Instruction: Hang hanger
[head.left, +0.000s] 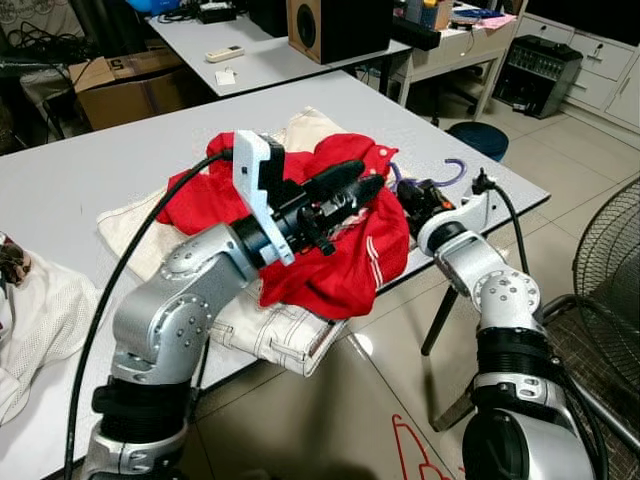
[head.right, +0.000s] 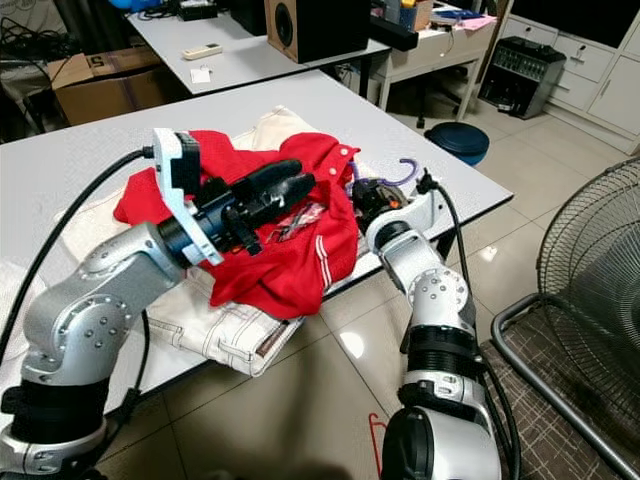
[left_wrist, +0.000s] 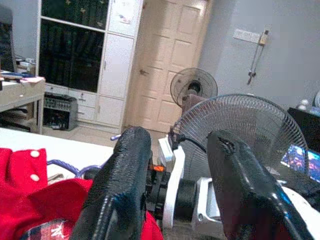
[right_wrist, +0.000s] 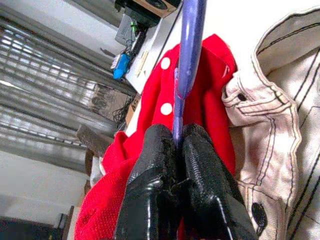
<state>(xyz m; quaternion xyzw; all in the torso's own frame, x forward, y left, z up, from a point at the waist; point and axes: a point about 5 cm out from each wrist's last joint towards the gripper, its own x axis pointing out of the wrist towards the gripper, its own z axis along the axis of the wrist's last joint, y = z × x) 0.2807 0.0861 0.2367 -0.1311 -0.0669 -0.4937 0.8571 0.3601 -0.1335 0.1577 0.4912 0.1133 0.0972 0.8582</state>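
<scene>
- The left gripper (head.left: 365, 185) hovers over the red shirt (head.left: 340, 270), fingers (left_wrist: 122, 185) wide apart.
- The right gripper (right_wrist: 176, 142) pinches the purple hanger (right_wrist: 189, 45) at the desk (head.left: 90, 170) edge.

Even indoor light fills the room, with the head views bright and sharp.

Pale glare patches sit on the tiled floor (head.left: 365, 345) below the white table (head.left: 90, 170), whose edge casts a soft shadow beneath. The left wrist view is dimmer and grainy; its close black fingers (left_wrist: 122, 185) are blurred while the standing fan (left_wrist: 240, 125) reads soft. In the right wrist view the purple hanger (right_wrist: 187, 55) is out of focus, the background blown pale.
</scene>
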